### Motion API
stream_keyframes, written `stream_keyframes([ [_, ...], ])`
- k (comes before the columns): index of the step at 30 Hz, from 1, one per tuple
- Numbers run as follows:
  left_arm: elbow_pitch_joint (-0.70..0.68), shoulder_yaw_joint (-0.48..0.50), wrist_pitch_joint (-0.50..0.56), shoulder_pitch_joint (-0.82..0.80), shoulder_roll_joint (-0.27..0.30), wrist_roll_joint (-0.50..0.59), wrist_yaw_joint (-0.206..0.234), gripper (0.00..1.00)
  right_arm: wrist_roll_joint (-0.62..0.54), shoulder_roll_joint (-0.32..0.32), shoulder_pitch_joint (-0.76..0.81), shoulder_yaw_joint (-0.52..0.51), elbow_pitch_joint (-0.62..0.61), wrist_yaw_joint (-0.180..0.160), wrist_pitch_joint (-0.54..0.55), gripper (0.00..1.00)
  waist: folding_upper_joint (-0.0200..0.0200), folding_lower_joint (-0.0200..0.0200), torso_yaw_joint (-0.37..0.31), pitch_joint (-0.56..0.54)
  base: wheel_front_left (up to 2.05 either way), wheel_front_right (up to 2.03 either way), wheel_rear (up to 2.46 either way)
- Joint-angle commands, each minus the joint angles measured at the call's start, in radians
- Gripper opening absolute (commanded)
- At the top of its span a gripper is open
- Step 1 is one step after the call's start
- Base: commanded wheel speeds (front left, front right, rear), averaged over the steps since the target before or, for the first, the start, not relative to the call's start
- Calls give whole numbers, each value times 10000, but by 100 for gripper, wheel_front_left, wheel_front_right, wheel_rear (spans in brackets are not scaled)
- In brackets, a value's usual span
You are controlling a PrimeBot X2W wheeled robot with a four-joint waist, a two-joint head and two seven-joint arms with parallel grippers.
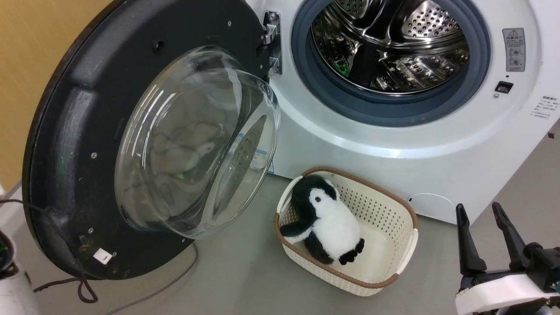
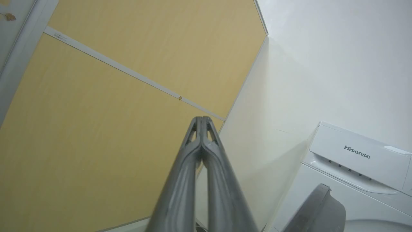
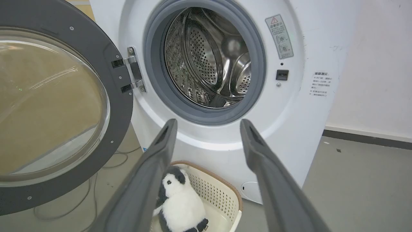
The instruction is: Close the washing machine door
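Note:
The washing machine door (image 1: 74, 144) (image 3: 48, 106), a big black disc with a bulging clear glass bowl, stands swung wide open to the left on its metal hinge (image 1: 272, 41). The white washing machine (image 1: 420, 144) (image 3: 309, 106) shows its grey gasket and bare steel drum (image 1: 393, 43) (image 3: 209, 61). My right gripper (image 1: 481, 212) (image 3: 207, 124) hangs open at the lower right, clear of the machine and empty. In the left wrist view my left gripper (image 2: 201, 118) is shut on nothing, pointing up at a yellow wall beside the machine's top (image 2: 357, 154).
A cream basket (image 1: 393, 205) (image 3: 225, 193) holding a plush penguin (image 1: 326, 221) (image 3: 180, 203) sits on the grey floor right under the drum opening. A grey cable (image 1: 166, 280) trails on the floor below the door. A white cylinder (image 1: 13, 288) stands at lower left.

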Motion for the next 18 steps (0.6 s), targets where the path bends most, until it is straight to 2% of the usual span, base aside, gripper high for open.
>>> stream_keyframes([
  [1,277,370,142,-308,81,-458,66,0,48,31,-176,-30,-15,5,-107,100,0,-1,53,80,0,0,0],
  [6,1317,1123,879,-507,222,-1772,56,0,42,33,-208,-148,-22,5,-212,100,0,-1,185,240,0,0,0],
  [11,2441,1578,2557,-641,337,-3757,-176,0,52,35,-246,-198,-24,6,-316,100,0,-1,325,388,0,0,0],
  [18,3284,1687,4477,-357,434,-5502,-393,0,99,38,-338,-288,-34,6,-462,100,0,-1,565,541,0,0,0],
])
